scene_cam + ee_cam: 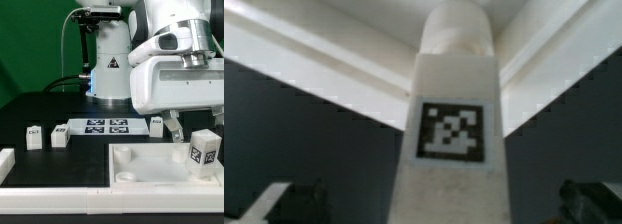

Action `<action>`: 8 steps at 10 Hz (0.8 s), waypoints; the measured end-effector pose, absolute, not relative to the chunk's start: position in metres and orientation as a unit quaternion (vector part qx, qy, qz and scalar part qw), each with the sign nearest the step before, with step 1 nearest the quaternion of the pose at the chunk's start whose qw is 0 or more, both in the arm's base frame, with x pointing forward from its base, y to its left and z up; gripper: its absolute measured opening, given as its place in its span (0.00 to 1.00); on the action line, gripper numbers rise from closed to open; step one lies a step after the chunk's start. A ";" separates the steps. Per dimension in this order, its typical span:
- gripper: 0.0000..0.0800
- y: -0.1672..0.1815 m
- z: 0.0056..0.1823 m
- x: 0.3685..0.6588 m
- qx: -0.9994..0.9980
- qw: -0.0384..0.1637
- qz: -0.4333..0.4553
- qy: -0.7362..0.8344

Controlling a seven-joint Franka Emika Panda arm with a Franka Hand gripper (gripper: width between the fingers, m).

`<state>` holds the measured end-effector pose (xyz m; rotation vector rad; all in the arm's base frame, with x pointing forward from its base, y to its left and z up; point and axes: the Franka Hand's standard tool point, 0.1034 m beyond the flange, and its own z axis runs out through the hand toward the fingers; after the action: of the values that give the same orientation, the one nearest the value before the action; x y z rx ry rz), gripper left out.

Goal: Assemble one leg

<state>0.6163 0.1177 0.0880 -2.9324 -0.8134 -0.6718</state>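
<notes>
Wrist view: small white blocky plastic leg (452,150) with black-and-white tag, upright between wide-open end effector (429,203) fingers; likely light, rigid, smooth; best gripped across flat sides.

the marker board (100,126) lies beyond the white square slab (140,165).

Bright even light, green backdrop; both views soft, the wrist view blurrier.

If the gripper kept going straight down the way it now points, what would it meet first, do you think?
Most likely the leg: in the wrist view it stands right between the open jaws of the gripper. Depth is unclear, so how far off it is I cannot tell.
</notes>
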 end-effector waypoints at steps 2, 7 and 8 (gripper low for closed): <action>0.81 0.126 0.089 0.619 -0.959 0.018 -0.129 -0.253; 0.81 0.132 0.087 0.614 -0.963 0.024 0.091 -0.252; 0.81 0.130 0.085 0.620 -0.964 0.025 0.089 -0.251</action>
<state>0.6205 0.1303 0.0849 -2.9805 -0.7758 0.2737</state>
